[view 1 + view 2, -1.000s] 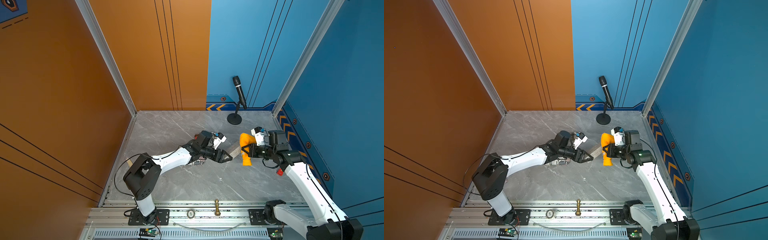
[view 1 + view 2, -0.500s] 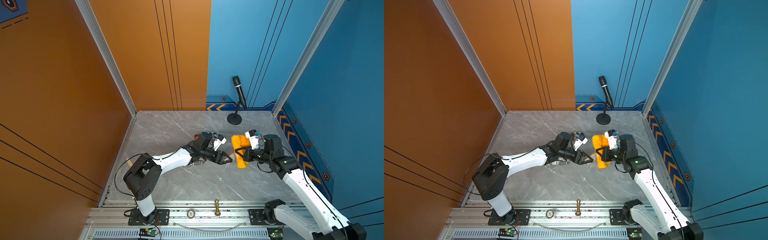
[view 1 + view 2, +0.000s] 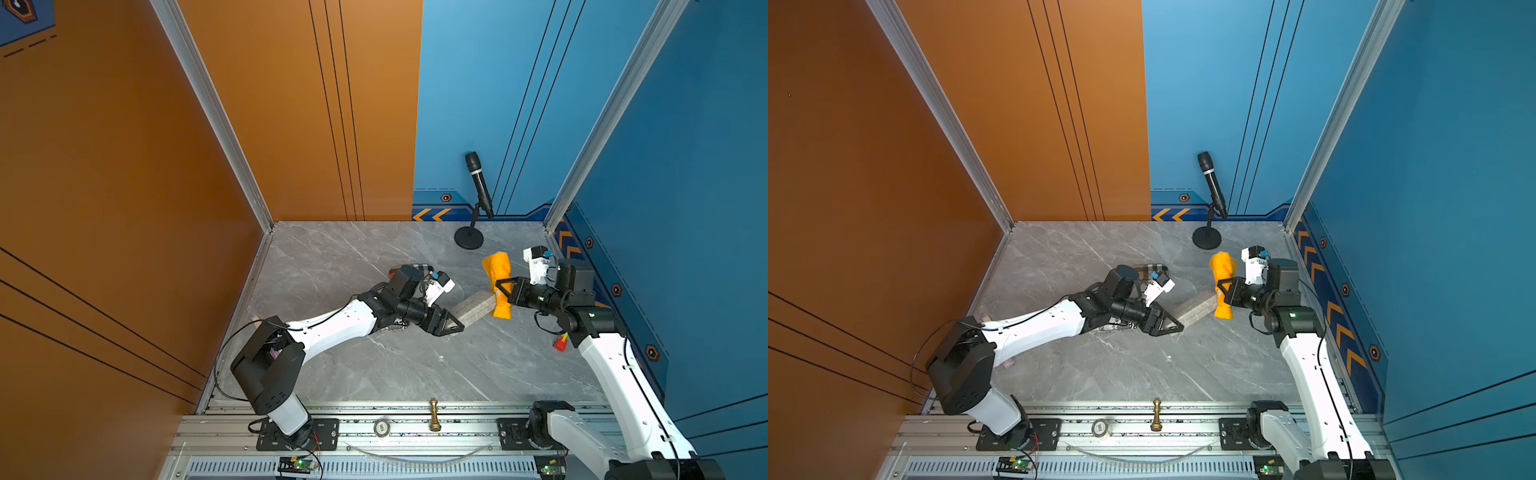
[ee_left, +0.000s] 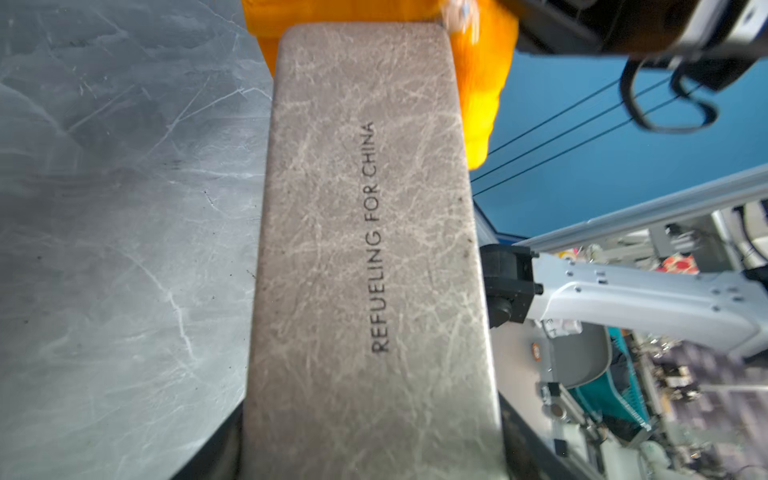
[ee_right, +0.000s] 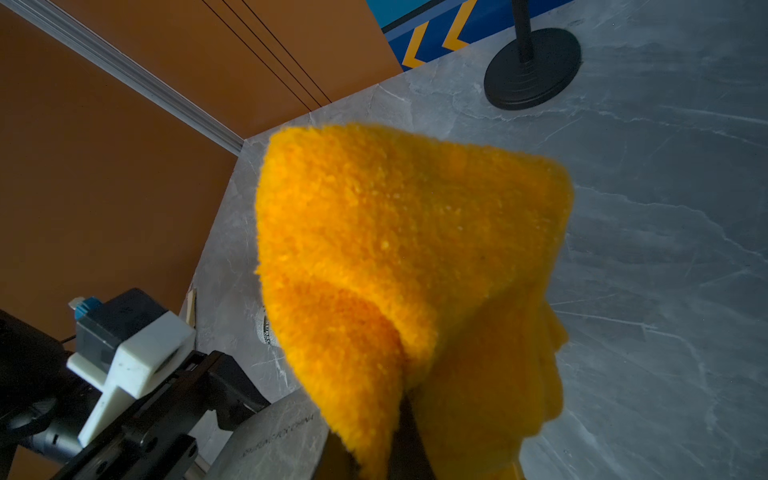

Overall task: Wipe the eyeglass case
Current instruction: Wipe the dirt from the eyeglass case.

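Note:
The eyeglass case (image 3: 473, 308) is a grey-brown oblong with a scuffed leather look. My left gripper (image 3: 452, 322) is shut on its near end and holds it off the floor, tilted up toward the right arm. The left wrist view shows the case (image 4: 365, 249) lengthwise, with printed lettering on top. My right gripper (image 3: 500, 287) is shut on a fluffy orange cloth (image 3: 498, 272), which hangs against the case's far end. From the right wrist, the cloth (image 5: 395, 249) fills the middle of the view. The case (image 5: 274, 440) shows below it.
A black microphone on a round stand (image 3: 468, 240) is at the back, just behind the right gripper. A checked item (image 3: 419, 268) lies behind the left wrist. A gold chess piece (image 3: 434, 415) and a tape roll (image 3: 381, 428) sit on the front rail. Walls close in on three sides.
The right gripper swept the cloth left along the case, covering it, then drew back to the case's far end. The left gripper has shifted the case a little.

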